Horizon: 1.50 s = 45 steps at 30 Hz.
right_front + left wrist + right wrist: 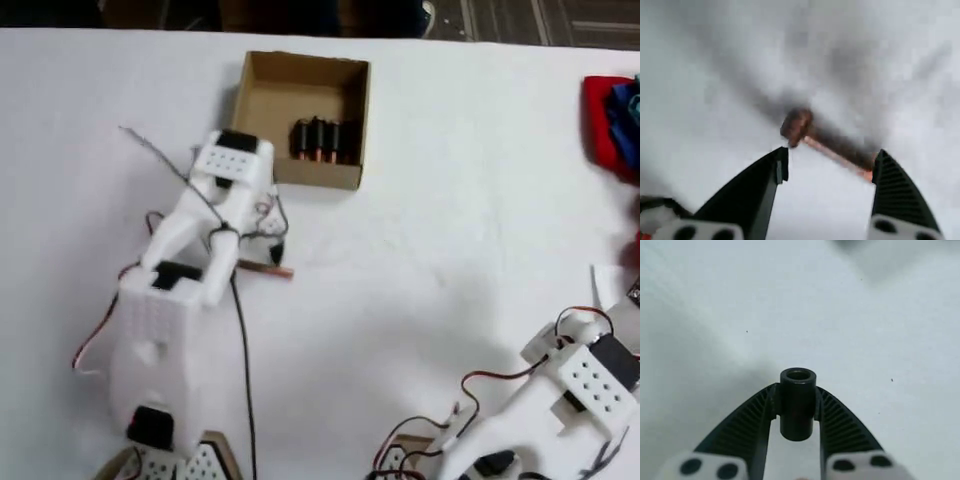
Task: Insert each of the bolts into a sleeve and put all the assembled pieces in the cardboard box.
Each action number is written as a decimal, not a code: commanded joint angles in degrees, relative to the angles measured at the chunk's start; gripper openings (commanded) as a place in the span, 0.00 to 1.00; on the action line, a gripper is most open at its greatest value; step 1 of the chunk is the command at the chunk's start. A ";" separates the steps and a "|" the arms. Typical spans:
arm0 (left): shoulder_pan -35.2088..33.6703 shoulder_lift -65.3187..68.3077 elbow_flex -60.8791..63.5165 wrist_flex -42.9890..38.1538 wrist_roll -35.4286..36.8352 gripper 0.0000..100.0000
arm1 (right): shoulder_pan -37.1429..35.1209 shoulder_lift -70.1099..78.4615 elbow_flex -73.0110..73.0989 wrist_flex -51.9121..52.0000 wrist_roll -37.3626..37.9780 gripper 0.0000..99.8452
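Probably light, stiff and slick, the bolt (826, 142) lies just past the left gripper's (830, 159) spread fingers, best pinched mid-shank; the right gripper's (796, 390) fingers clamp the sleeve (797, 407).

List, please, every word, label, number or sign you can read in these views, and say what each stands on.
None: no view holds any legible text.
The cardboard box, the assembled pieces in it, the bolt and the sleeve show no print.
The red and blue item is too blurred to tell.
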 commanded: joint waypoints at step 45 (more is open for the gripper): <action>0.09 15.03 -35.56 3.16 -36.92 0.19 | -0.66 -2.07 -0.79 -0.40 0.09 0.02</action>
